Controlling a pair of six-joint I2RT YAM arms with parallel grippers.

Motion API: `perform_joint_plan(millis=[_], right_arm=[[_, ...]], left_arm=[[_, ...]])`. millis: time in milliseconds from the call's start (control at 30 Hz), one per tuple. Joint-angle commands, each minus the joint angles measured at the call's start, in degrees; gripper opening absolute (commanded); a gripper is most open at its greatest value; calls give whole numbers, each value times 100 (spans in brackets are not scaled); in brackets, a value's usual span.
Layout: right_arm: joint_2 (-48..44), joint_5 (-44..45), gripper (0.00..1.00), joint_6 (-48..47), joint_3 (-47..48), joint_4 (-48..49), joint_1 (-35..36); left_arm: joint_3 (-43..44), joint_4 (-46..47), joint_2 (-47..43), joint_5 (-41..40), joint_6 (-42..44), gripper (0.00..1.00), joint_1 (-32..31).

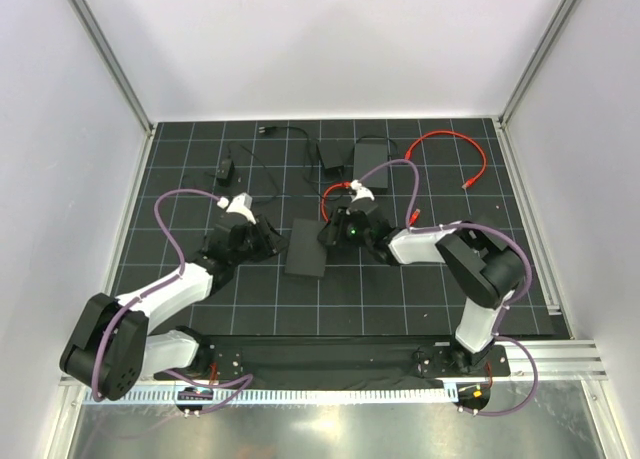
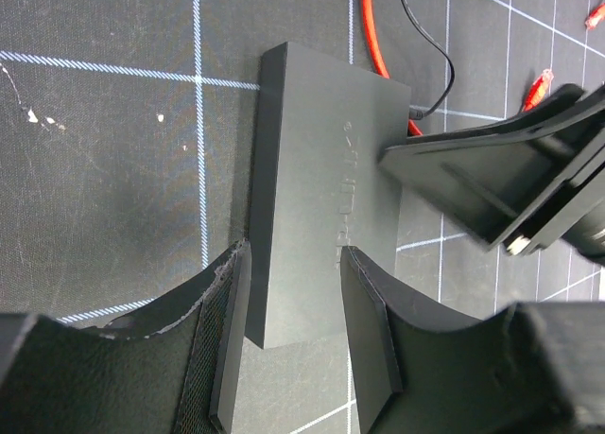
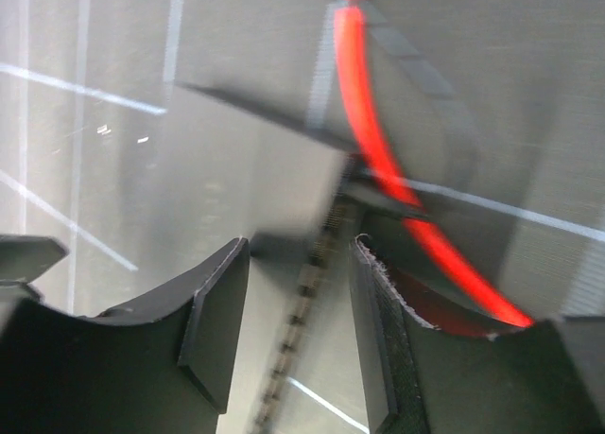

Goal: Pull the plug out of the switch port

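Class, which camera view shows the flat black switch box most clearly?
The left wrist view: the switch box fills the middle of the frame, sharp, between the left gripper fingers. The top view shows it small; the right wrist view is motion-blurred, showing the switch box with its row of ports and the red cable.

The table (image 1: 250,309) is black with a grid of thin white lines. The switch (image 1: 307,247) is plain black, its cable (image 1: 452,139) bright red. Both arms are white and black.

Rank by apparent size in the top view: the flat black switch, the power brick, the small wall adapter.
1. flat black switch
2. power brick, close to the switch and farther from the camera, so that order is unsure
3. small wall adapter, clearly smallest
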Motion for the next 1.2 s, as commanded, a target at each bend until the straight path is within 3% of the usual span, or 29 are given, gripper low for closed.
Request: perform_joint_plan(millis=[0,433,633,700,867,1000,1167], right_arm=[[313,-207,52,99,299,362,280],[595,-480,49,-498,827,423,887],[78,907,51,-323,275,581,869],[-177,1417,51,167,72,948,869],[-249,1665,51,740,-719,2538,878],[-99,1797,49,960,-817,2787,878],[366,1770,42,1891,-1045,3533,878]], left_arm=[[37,318,-68,-137,13,47,-15],[63,98,-209,-619,-102,47,-32],[318,430,203,-629,-181,43,-32],[380,485,380,-629,-207,41,-32],[547,432,740,-533,-216,38,-24],[670,362,907,-567,-190,37,-59],[881,98,1118,-620,-163,35,-103]])
